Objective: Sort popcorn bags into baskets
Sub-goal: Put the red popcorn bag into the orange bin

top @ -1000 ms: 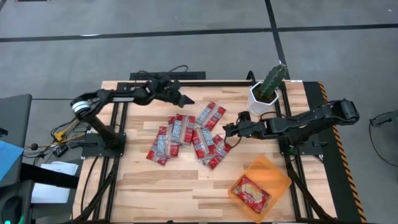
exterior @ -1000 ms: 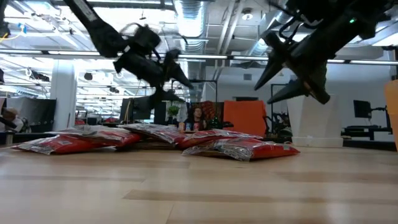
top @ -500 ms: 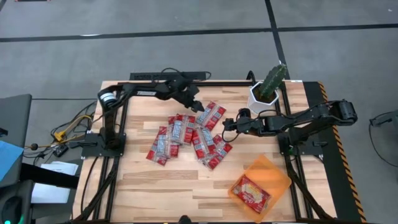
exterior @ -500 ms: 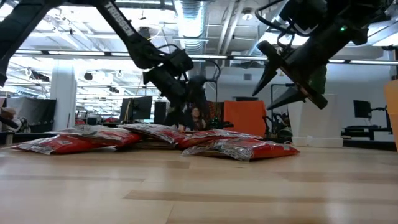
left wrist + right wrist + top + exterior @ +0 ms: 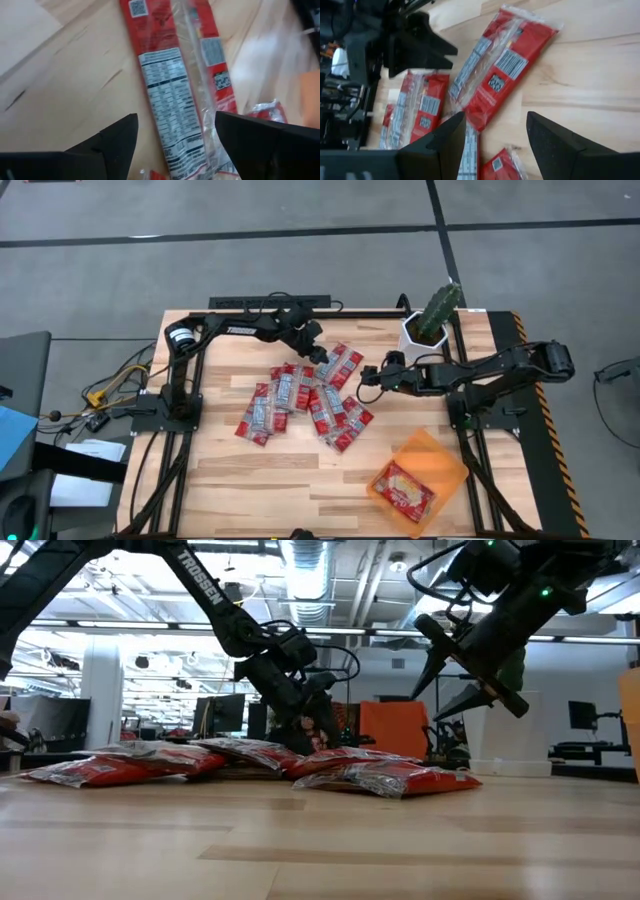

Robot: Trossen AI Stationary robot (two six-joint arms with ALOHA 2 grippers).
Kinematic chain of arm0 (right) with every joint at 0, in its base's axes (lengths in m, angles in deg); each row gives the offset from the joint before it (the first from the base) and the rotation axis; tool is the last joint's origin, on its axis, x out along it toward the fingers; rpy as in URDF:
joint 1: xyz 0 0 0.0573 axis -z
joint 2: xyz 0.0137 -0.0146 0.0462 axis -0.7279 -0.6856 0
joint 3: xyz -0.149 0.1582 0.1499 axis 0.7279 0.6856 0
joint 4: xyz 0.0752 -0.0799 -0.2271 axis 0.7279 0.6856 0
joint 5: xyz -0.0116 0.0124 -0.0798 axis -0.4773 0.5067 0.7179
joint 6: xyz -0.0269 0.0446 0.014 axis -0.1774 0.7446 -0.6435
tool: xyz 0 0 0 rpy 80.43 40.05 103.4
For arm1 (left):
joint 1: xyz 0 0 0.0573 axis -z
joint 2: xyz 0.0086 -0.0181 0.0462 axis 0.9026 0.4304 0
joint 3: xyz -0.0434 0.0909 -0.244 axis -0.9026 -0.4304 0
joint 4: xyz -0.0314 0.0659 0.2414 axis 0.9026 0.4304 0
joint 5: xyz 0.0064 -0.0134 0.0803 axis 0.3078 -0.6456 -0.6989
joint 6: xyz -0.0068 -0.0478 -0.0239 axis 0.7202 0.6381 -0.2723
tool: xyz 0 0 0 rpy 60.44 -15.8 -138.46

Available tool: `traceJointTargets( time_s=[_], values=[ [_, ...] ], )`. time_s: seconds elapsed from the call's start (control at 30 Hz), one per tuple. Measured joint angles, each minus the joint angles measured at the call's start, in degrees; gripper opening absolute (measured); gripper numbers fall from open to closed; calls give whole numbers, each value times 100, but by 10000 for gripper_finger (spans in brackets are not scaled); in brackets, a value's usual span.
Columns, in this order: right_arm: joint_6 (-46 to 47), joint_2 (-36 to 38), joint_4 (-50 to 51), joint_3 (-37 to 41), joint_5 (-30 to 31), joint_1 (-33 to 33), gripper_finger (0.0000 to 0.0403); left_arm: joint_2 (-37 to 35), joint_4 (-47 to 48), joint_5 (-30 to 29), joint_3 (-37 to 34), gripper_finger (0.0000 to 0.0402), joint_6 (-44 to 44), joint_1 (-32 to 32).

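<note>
Several small red popcorn packets (image 5: pixel 300 395) lie flat in a loose pile mid-table. One more packet (image 5: pixel 340 365) lies on the pile's far side. My left gripper (image 5: pixel 313 350) is open and low over that packet's left end. In the left wrist view its fingers (image 5: pixel 117 142) stand on either side of the packet (image 5: pixel 175 85), which shows its white printed back. My right gripper (image 5: pixel 363 382) is open and hangs above the table (image 5: pixel 470 675), just right of the same packet (image 5: pixel 505 65). The orange basket (image 5: pixel 440 455) sits near the right front with one larger bag (image 5: pixel 403 490) in it.
A white pot with a cactus (image 5: pixel 428 330) stands at the far right, close behind my right arm. The two grippers are close to each other over the pile's far side. Bare wood (image 5: pixel 280 480) lies between the pile and the near edge.
My left gripper has moved slightly to the right and come down over the far packet, staying open. My right gripper has stayed nearly where it was. No packet has moved.
</note>
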State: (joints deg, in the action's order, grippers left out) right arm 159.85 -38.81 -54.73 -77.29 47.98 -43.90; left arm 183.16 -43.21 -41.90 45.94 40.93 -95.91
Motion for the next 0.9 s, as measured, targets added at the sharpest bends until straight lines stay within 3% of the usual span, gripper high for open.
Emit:
traceJointTargets(
  time_s=[0.13, 0.27, 0.57, 0.9],
  values=[
    [0, 0, 8, 0, 0, 93, 232, 0, 104, -275, -4, 250, -69, 129],
    [0, 0, 7, 0, -2, 108, 232, 81, -69, -9, 1, 254, 38, 185],
    [77, -4, 47, 0, 3, 108, 232, 192, -113, -196, -7, 256, 58, 229],
    [619, -905, -532, 2, 7, 108, 232, 251, -212, 53, -2, 256, 268, 175]
  ],
)
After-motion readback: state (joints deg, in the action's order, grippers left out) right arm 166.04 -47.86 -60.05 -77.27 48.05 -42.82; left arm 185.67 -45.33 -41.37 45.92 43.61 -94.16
